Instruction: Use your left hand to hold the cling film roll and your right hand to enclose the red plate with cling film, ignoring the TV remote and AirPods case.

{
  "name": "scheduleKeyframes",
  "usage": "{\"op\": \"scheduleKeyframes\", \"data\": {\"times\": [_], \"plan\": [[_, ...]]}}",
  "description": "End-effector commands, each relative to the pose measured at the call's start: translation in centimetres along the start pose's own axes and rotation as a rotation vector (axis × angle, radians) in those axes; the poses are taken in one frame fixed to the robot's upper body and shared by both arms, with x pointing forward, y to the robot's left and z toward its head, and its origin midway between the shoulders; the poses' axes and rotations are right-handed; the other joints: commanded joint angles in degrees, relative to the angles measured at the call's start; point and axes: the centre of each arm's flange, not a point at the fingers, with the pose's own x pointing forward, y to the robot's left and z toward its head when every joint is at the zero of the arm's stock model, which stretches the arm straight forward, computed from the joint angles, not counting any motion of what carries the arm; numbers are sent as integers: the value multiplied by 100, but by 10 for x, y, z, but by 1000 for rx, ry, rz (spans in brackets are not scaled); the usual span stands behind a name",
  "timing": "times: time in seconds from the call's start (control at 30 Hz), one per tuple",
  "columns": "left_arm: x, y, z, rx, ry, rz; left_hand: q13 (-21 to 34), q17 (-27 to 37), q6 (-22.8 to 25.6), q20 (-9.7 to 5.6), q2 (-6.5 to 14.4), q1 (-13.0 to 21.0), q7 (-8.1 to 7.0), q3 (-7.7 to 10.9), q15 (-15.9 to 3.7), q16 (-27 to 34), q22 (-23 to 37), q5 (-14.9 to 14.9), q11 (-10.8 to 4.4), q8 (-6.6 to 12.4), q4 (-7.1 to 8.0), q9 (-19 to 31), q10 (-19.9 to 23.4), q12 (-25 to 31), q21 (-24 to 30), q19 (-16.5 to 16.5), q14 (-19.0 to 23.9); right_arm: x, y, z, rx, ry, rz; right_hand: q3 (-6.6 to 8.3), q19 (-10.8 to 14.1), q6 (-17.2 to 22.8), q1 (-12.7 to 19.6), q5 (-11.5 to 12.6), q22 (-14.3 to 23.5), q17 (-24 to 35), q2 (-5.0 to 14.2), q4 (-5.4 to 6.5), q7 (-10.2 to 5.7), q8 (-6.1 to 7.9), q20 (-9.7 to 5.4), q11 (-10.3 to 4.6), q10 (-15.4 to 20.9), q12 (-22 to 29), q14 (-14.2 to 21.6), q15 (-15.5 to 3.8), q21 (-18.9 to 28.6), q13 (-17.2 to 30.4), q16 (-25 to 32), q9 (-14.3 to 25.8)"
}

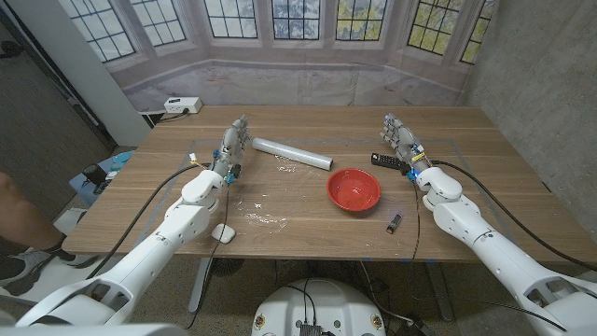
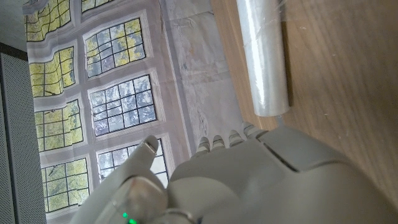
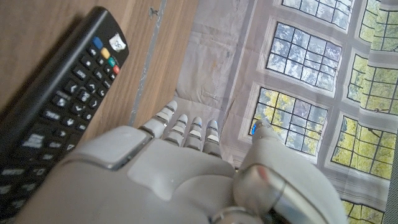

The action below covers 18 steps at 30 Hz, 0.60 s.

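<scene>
The cling film roll (image 1: 291,153) lies on the wooden table (image 1: 308,233) at the back middle, and it lies bare in the left wrist view (image 2: 264,56) too. The red plate (image 1: 354,189) sits right of centre. My left hand (image 1: 233,145) stands just left of the roll's end, fingers up and apart, holding nothing; the left wrist view looks over its back (image 2: 249,180). My right hand (image 1: 401,138) stands behind the plate, beside the black TV remote (image 1: 387,162), also holding nothing. The right wrist view has the remote (image 3: 56,106) close by that hand (image 3: 186,174).
A white AirPods case (image 1: 222,232) lies near the front edge by my left forearm. A small black object (image 1: 395,222) lies front right of the plate. A clear crumpled scrap (image 1: 266,219) glints at front centre. A power strip (image 1: 182,105) sits beyond the back left corner. A person's leg (image 1: 19,215) shows at far left.
</scene>
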Motion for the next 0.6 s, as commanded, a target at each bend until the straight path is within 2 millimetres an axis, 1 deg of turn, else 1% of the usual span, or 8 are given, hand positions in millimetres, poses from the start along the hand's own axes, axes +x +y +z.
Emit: {"op": "scheduleKeyframes", "data": {"times": [0.03,0.23,0.6], "plan": [[0,-3,-2,43,16,-6,16,8,16,5,39,39,11,46,-3,35,10,29,6,35,-18,18,-115,40,39,37,-275,2,-4,-4,0,6,-5,47,46,64,67,25,25,10,4,-20,20,37,-279,-28,11,37,13,-336,38,13,29,9],[1,-2,-1,68,27,-13,16,8,15,3,33,65,4,57,-9,23,8,25,-3,25,-49,18,-100,37,34,57,-272,3,-5,-7,7,6,-11,54,49,69,79,19,25,7,2,-41,33,37,-283,-8,5,36,11,-328,41,13,33,9],[4,1,11,159,30,-47,17,8,-24,4,18,120,-19,79,-17,4,4,17,-17,-2,-117,19,-114,17,20,84,-272,7,-10,-10,12,2,-22,77,45,86,118,11,25,-2,6,-89,56,39,-286,5,5,39,8,-320,43,13,36,10]]}}
